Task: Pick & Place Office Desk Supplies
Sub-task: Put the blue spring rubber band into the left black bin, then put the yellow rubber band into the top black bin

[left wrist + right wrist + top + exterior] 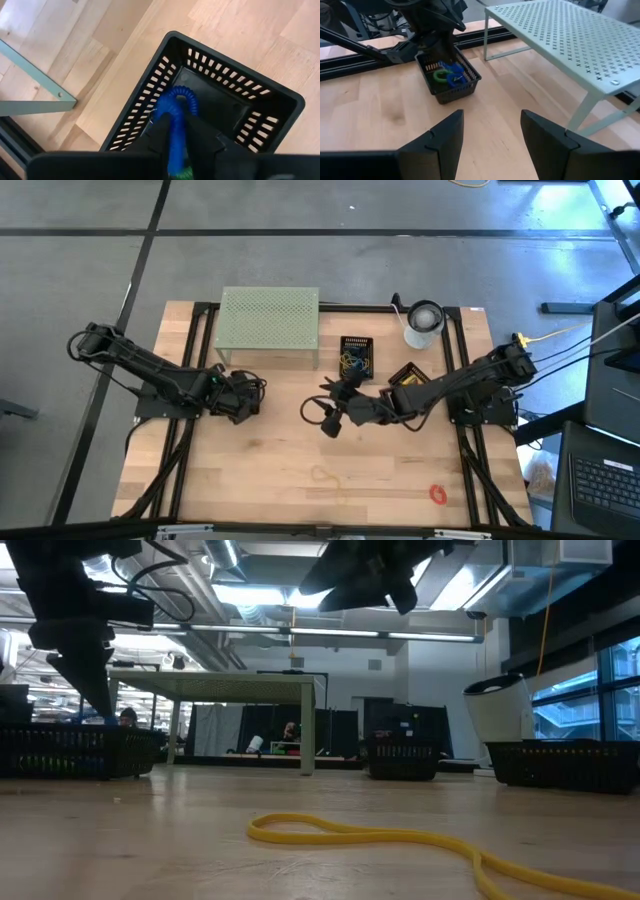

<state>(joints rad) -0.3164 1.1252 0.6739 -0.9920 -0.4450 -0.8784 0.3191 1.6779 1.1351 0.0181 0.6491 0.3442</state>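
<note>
Left wrist view: coiled blue loop clip, slotted black basket.

Three black baskets, one mesh stand, one white roll, one red loop clip, one tan rubber band

Bare table lies free up front; mesh stand and black baskets block the back.
</note>
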